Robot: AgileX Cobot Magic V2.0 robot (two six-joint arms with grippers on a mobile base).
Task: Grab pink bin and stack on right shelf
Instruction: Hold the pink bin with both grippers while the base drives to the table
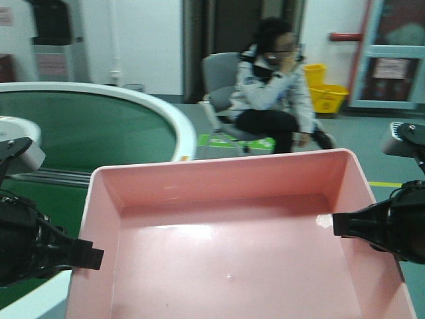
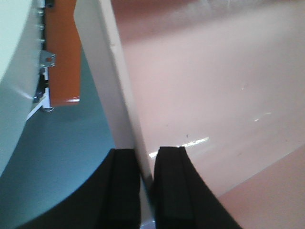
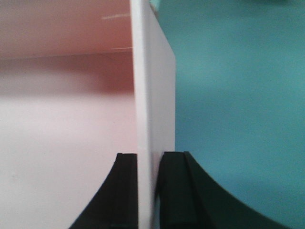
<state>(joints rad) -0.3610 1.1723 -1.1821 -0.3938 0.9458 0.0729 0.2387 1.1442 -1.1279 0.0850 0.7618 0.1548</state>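
The pink bin [image 1: 226,252] fills the lower middle of the front view, held up between both arms. My left gripper [image 1: 91,258] is shut on its left wall; in the left wrist view the gripper [image 2: 145,164] clamps the pale rim [image 2: 125,95] with one finger outside and one inside. My right gripper [image 1: 340,224] is shut on the right wall; in the right wrist view the gripper [image 3: 150,164] pinches the rim [image 3: 147,86] the same way. The bin's glossy inside is empty. The right shelf is out of view.
The green curved conveyor belt [image 1: 86,129] with a white rim lies at left behind the bin. A person sits on a grey chair [image 1: 272,93] straight ahead. A yellow mop bucket [image 1: 325,93] stands at back right. An orange bracket [image 2: 62,52] shows left of the bin.
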